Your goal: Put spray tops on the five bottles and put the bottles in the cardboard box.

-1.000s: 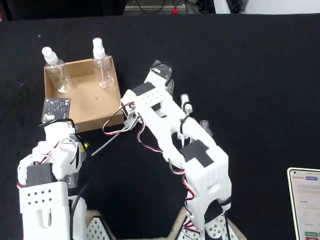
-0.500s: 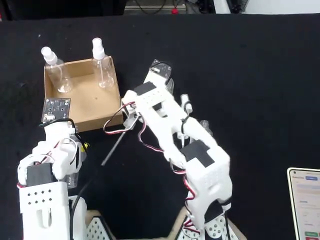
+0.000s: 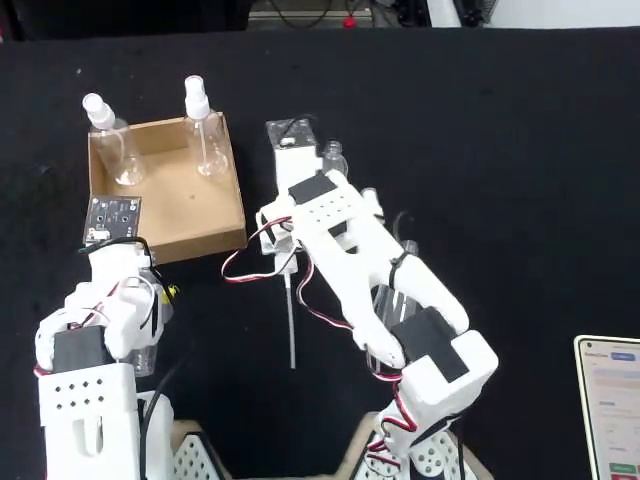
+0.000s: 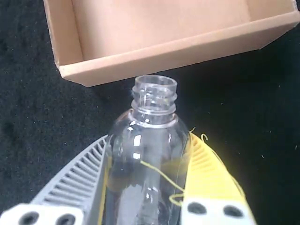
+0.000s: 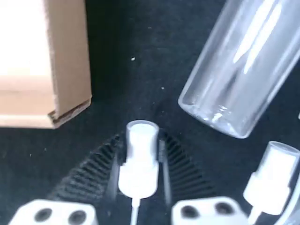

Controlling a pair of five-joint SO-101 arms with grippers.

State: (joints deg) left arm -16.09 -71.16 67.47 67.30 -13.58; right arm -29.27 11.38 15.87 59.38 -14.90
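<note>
2 capped bottles [image 3: 205, 135] in cardboard box [image 3: 190, 243]; right fingers [image 5: 89, 173] clamped on spray top [image 5: 139, 159], tube [image 3: 290, 325] just swung round; left fingers [image 4: 206, 168] holding uncapped bottle [image 4: 152, 150], capping next.

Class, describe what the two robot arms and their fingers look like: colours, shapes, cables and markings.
The left arm and right arm are white blocky plastic with black patches and rows of small holes. Red, white and black cables loop off them. The left fingers are ribbed, one grey, one yellow. The right fingers are ribbed and black.
</note>
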